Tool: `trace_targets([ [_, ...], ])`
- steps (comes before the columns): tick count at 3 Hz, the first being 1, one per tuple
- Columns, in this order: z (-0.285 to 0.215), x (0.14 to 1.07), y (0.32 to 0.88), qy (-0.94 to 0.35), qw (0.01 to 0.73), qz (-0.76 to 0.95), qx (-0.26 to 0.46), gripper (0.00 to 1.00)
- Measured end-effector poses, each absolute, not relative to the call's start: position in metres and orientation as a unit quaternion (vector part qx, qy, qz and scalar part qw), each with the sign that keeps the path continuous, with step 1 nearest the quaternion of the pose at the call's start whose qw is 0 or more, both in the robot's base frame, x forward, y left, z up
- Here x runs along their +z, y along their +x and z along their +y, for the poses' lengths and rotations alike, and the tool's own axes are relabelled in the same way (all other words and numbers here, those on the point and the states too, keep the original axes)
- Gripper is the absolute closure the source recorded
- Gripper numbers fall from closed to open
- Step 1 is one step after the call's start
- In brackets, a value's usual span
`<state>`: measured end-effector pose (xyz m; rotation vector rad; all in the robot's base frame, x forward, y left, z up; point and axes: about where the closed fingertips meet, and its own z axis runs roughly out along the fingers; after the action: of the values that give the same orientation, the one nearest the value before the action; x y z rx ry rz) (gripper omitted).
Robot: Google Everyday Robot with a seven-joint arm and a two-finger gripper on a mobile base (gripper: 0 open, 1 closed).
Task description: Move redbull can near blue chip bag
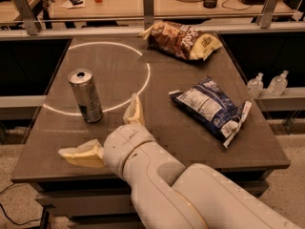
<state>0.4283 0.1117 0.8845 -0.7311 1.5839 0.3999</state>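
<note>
Camera view: tall slim silver metal can with dark blue lower panels [86, 95] upright on left of dark tabletop [238, 151], just far-left of gripper [97, 124]. Cream fingers [136, 112] spread wide, empty, mouth toward can. Crinkled blue and white foil chip bag [212, 106] flat, well right of can, long axis far-left to near-right. Smooth rigid cylinder; side grasp judged suitable.

Dim amber light, ring glare [146, 78] on table [200, 149], foreground claw [98, 126] perhaps blurred
</note>
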Motion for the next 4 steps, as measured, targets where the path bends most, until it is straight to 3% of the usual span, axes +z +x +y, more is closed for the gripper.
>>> trace_targets([
  [4, 0.127, 0.911, 0.445, -0.393, 0.653, 0.634, 0.131, 0.0],
])
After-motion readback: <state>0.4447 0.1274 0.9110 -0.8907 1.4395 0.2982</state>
